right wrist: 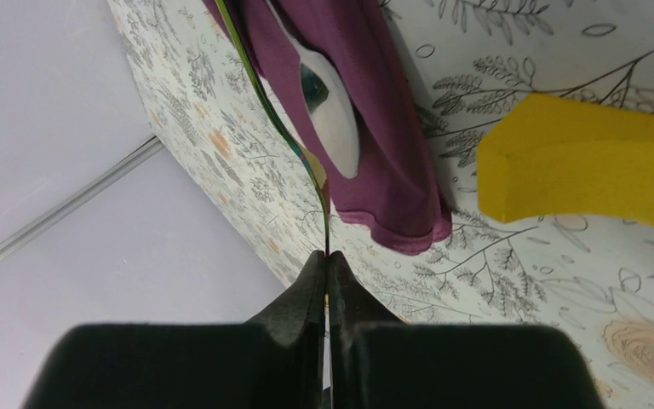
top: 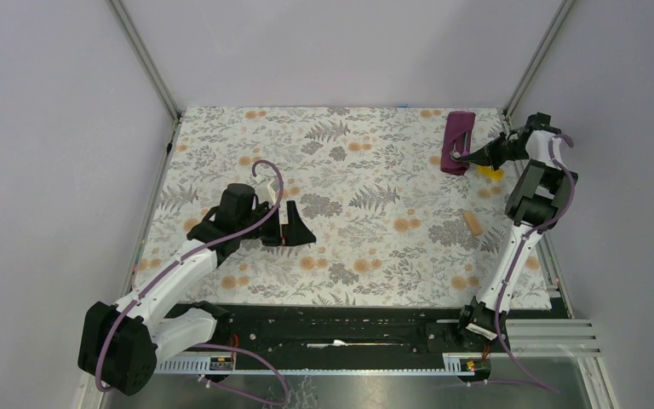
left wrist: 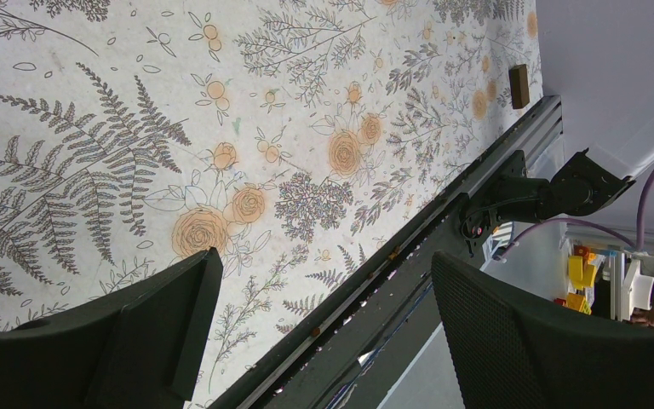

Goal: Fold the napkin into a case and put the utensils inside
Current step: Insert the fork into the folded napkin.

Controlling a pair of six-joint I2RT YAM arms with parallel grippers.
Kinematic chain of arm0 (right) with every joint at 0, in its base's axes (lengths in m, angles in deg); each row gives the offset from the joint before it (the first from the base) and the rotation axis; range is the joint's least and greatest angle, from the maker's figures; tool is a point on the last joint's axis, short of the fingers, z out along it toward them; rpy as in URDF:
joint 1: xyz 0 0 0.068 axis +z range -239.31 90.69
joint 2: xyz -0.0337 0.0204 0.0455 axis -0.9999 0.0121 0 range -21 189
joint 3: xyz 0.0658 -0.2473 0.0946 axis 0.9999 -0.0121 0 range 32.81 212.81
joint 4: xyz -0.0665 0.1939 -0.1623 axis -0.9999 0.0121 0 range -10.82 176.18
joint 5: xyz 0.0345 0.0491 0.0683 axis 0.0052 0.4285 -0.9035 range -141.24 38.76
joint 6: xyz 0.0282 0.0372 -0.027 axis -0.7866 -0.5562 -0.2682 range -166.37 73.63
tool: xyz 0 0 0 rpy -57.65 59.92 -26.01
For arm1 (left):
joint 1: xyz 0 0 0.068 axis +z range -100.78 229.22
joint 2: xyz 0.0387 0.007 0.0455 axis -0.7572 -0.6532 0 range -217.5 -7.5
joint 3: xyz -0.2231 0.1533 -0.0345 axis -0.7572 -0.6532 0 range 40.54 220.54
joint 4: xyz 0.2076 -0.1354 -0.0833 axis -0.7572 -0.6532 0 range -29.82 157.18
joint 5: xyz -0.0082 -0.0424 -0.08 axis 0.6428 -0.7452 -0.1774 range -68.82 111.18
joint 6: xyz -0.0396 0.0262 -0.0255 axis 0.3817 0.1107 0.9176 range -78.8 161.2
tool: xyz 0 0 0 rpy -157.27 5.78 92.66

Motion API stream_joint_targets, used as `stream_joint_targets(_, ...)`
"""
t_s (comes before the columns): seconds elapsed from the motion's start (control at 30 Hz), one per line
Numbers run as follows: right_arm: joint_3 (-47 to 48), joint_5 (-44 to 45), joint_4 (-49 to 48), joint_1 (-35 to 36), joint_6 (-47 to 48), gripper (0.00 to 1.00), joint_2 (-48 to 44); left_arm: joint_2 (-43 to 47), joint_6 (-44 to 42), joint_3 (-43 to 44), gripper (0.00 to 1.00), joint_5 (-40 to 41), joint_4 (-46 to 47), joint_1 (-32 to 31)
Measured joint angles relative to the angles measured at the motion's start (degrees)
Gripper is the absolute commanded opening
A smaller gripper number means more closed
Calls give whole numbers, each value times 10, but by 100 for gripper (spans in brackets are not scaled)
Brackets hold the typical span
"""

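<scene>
The napkin [top: 457,143] lies folded into a narrow dark purple case at the far right of the table. In the right wrist view the case [right wrist: 392,145] holds the silver spoon [right wrist: 332,111], whose oval bowl sticks out of its open end. The thin bluish-iridescent utensil [right wrist: 311,162] runs edge-on from the case's opening back to my right gripper [right wrist: 327,260], which is shut on its end. From above, the right gripper [top: 477,155] sits just right of the case's near end. My left gripper [top: 294,223] hovers open and empty over the tablecloth's left middle, far from the case.
A yellow piece [top: 492,173] lies right beside the case, close to the right gripper [right wrist: 579,162]. A small brown block [top: 472,223] rests nearer on the right side. The floral tablecloth [top: 349,170] covers the table; frame posts stand at the back corners.
</scene>
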Motion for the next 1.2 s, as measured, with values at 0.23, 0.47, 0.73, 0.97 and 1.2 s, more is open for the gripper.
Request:
stream_joint_targets(0.23, 10, 0, 0, 2, 7, 0, 26, 0, 0, 0, 99, 0, 0, 0)
stream_joint_targets(0.47, 36, -2, 1, 2, 16, 0, 50, 0, 0, 0, 99, 0, 0, 0)
stream_joint_targets(0.73, 73, -4, 5, 2, 17, 0, 69, 0, 0, 0, 99, 0, -1, 0)
stream_joint_targets(0.97, 73, -3, 9, 2, 24, 5, 69, 0, 0, 0, 99, 0, 0, 0)
stream_joint_targets(1.2, 80, 11, 25, 1, 40, 20, 69, 0, 0, 0, 99, 0, 0, 0)
